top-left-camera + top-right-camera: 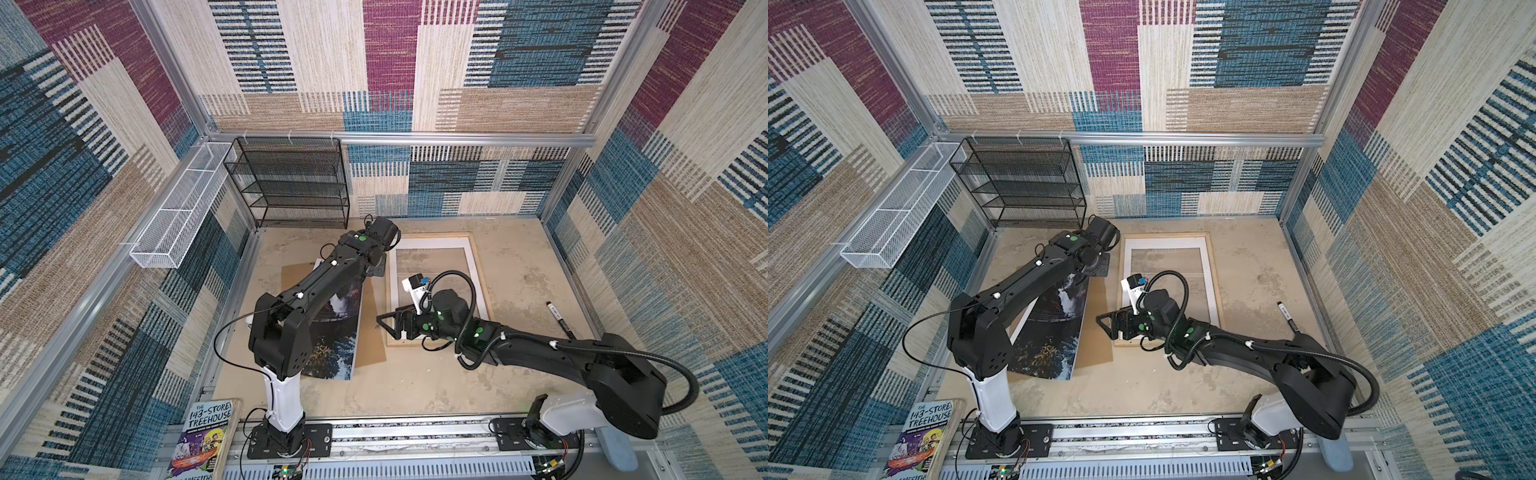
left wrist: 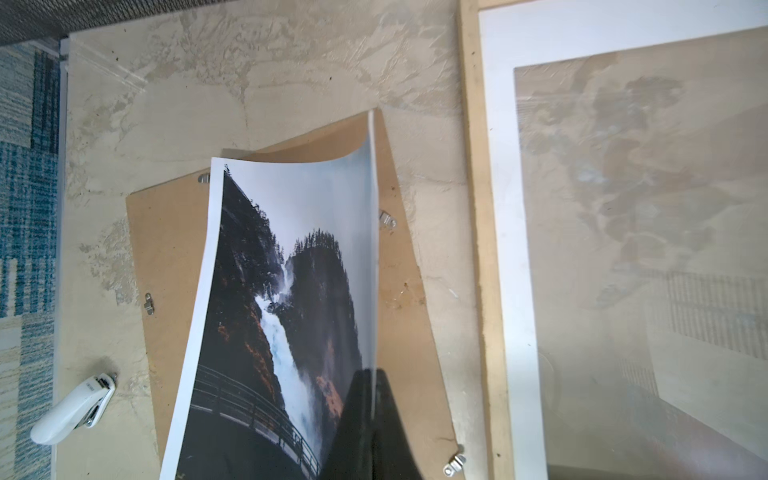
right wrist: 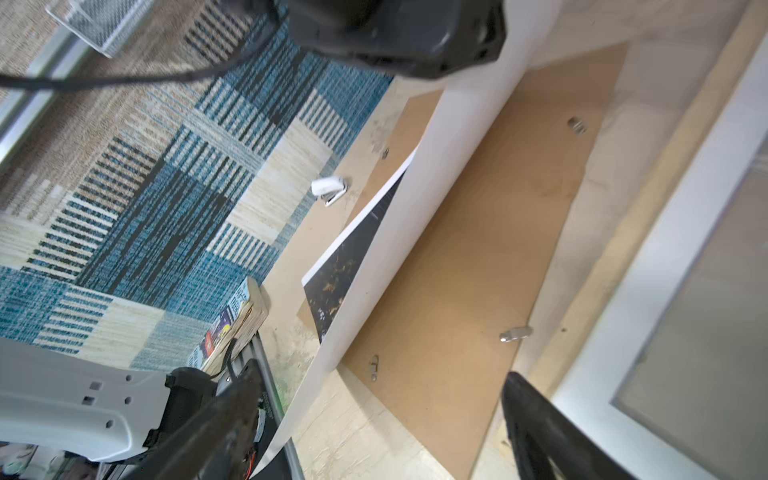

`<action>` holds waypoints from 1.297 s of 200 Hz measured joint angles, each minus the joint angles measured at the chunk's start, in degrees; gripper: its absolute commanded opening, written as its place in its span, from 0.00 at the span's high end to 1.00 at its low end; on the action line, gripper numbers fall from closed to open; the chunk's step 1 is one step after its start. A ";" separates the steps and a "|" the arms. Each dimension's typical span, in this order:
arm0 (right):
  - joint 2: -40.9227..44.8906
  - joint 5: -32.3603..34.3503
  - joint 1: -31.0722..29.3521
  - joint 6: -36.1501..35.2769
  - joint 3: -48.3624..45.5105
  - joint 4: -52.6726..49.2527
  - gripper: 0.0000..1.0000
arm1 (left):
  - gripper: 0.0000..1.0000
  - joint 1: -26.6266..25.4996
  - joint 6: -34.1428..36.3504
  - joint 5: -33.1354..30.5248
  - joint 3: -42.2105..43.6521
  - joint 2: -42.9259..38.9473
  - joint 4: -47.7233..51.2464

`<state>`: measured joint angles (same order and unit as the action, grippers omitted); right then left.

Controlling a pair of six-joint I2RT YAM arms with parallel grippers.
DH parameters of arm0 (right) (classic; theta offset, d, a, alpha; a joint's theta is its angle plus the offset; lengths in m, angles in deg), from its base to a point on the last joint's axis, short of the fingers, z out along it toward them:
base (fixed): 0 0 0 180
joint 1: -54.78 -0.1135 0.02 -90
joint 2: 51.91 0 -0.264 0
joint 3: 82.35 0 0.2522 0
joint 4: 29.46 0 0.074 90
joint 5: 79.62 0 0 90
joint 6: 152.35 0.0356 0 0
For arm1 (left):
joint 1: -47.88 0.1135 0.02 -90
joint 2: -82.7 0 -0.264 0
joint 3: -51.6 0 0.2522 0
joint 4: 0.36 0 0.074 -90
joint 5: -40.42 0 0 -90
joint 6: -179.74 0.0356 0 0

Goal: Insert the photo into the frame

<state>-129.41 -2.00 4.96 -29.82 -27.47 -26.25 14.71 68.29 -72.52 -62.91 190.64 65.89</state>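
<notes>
Photo (image 2: 286, 299): lifted and curled above the brown backing board (image 2: 166, 249), just left of the frame (image 2: 478, 216). The long edge facing the frame is raised, and the other sags toward the board.
Long axis: roughly parallel to the frame's long sides, slightly skewed.
Left hand (image 2: 371, 386): pinched shut on the photo's frame-side long edge.
Right hand (image 1: 385, 325): jaws spread wide and empty, at the frame's near left corner.
Frame: flat on the desk (image 1: 519, 270), with the white mat (image 2: 498, 208) inside it.
Coming move: probably a sideways carry toward the frame. The left hand holds the photo; the right hand is nearer the frame.
</notes>
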 measured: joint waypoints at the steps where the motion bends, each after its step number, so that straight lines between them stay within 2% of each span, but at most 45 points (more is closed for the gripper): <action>1: 0.20 0.00 0.09 -0.07 -0.07 -0.04 0.00 | 1.00 -0.02 0.07 0.09 -0.11 -0.04 0.02; 23: 4.52 -0.79 4.63 -2.21 -1.55 -0.94 0.00 | 1.00 -1.09 0.70 1.55 -3.96 -0.35 1.86; 59: 5.31 -4.79 12.28 -4.33 -1.16 -2.45 0.00 | 1.00 -3.19 3.21 4.76 -14.16 -0.33 6.29; 101: 4.59 -12.55 20.04 -5.55 0.72 -2.82 0.00 | 1.00 -3.52 7.50 9.88 -42.18 5.64 14.86; 126: 4.00 -16.35 23.89 -5.53 0.96 -2.64 0.01 | 1.00 -3.69 8.81 14.36 -50.36 6.73 17.97; 164: 2.69 -21.11 27.80 -5.53 1.68 -1.51 0.01 | 1.00 -3.61 8.96 21.97 -52.22 5.33 20.20; 199: -0.50 -27.28 31.41 -3.85 -0.13 4.52 0.00 | 1.00 -3.39 8.48 27.45 -50.40 1.42 19.74; 232: -3.67 -31.76 31.69 -2.34 -0.13 9.75 0.00 | 1.00 -3.04 7.85 32.11 -50.12 -1.49 17.94; 259: -3.96 -32.70 31.78 -1.20 -0.13 12.57 0.00 | 1.00 -2.95 7.43 35.80 -48.78 -4.63 15.39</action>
<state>-133.36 -34.70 36.74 -31.02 -27.60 -13.68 11.76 75.72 -36.72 -111.69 186.01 81.28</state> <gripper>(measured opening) 0.995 0.062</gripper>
